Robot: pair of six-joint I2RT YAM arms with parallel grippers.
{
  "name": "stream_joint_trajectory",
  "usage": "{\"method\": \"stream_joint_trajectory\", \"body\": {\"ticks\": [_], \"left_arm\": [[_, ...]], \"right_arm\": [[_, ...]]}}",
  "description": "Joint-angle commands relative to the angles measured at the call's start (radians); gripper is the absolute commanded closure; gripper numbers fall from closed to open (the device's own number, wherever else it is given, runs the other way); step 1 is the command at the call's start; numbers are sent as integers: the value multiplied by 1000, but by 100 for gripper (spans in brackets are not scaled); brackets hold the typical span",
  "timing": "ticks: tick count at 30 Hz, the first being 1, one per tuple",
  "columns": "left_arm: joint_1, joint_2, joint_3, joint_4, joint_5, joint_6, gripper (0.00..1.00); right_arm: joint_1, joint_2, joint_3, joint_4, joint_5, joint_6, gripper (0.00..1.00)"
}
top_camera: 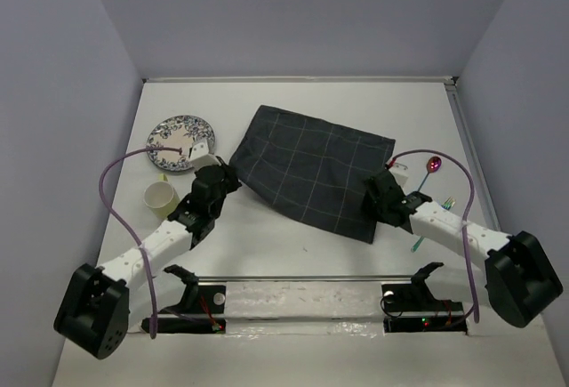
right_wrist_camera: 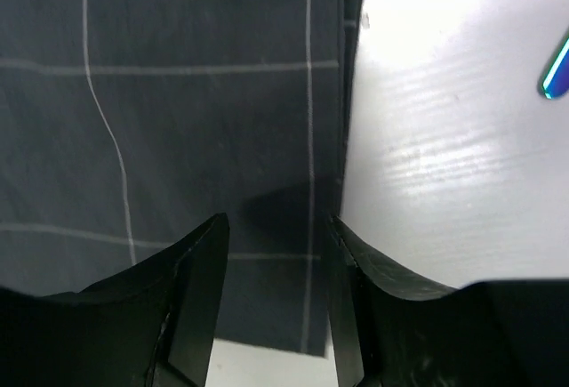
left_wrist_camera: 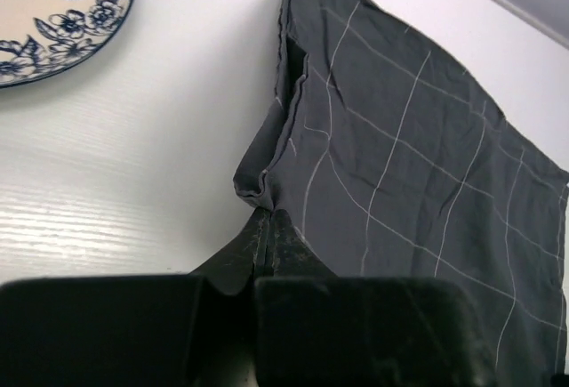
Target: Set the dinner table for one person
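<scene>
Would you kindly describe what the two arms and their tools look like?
The left arm and right arm have white tubular links between bulky black joint housings. A thin purple left cable and right cable loop beside them. The left tool and right tool have matte black, tapering fingers. No markings are legible.

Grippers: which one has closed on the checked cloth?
The left gripper: its jaws pinch a raised fold at a corner of the placemat, while the right gripper hangs open above the opposite edge.
</scene>
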Motion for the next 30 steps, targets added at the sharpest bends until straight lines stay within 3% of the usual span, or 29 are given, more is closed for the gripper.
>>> {"method": "stream_joint_trajectory", "body": {"ticks": [1,8,11,16,18,19,20,22,23,24,26,30], "left_arm": [[-17,-144,-76,-61,-84,0,100],[-23,-234,-143,-61,-37,-1,100],[-24,-283,-166,-64,-25,-3,100],[-24,-351,-186,-70,-9,-9,100],[-24,-360,-185,-73,-11,-1,100],[-25,-363,-185,-76,-12,0,100],[-25,-368,-183,-76,-11,3,100],[-25,-380,-185,-76,-8,3,100],[-27,-385,-186,-73,-6,3,100],[-27,-392,-188,-67,-5,3,100],[-25,-397,-188,-64,-2,9,100],[-28,-422,-182,-68,6,19,100]], "right_arm": [[-31,111,83,79,71,31,51],[-115,268,117,194,-12,20,56],[-155,346,135,294,-120,-19,76],[-166,495,279,391,-179,-113,92],[-166,535,374,377,-205,-133,92],[-166,529,391,356,-203,-139,89],[-166,512,399,351,-196,-145,69],[-166,443,387,316,-154,-150,44],[-166,416,378,297,-135,-145,25],[-166,388,365,280,-128,-142,21],[-166,292,280,256,-125,-109,19],[-166,89,77,236,-131,-18,39]]}}
